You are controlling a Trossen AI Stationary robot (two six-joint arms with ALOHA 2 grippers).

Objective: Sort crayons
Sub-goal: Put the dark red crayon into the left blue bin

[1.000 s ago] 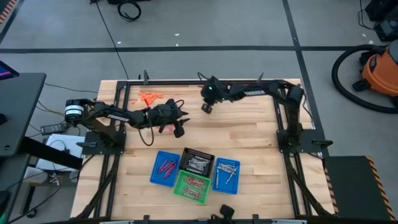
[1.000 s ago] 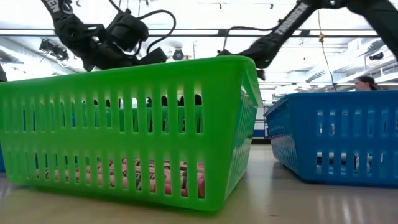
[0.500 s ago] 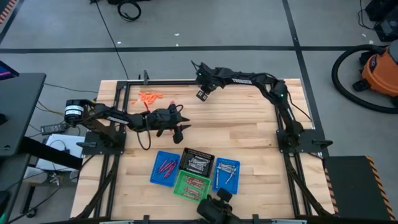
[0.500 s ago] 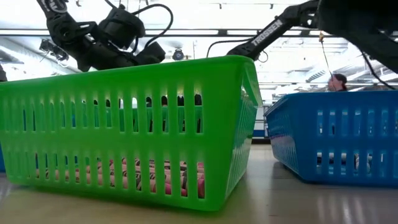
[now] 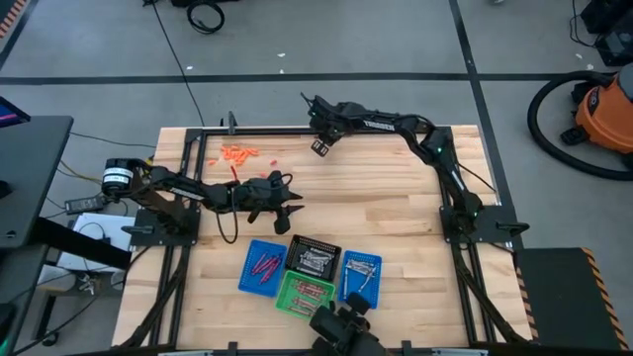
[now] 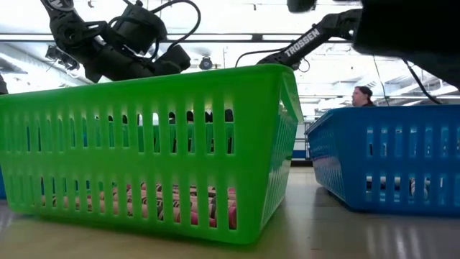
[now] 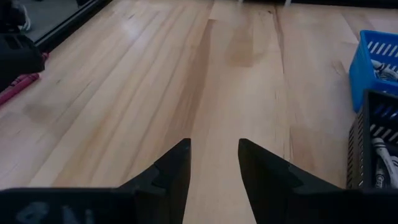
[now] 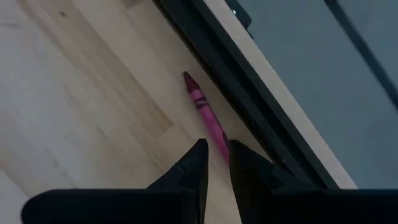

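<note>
Just right gripper (image 8: 214, 163) above crayon (image 8: 204, 113)

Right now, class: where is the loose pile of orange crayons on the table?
High view: the orange crayons lie near the table's far left corner, beyond the left gripper.

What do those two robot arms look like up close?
Both arms are dark, slim and jointed, with looping black cables. The right arm carries white TROSSEN lettering. Each ends in a tool with two black wedge-shaped fingers: the left tool and the right tool.
</note>
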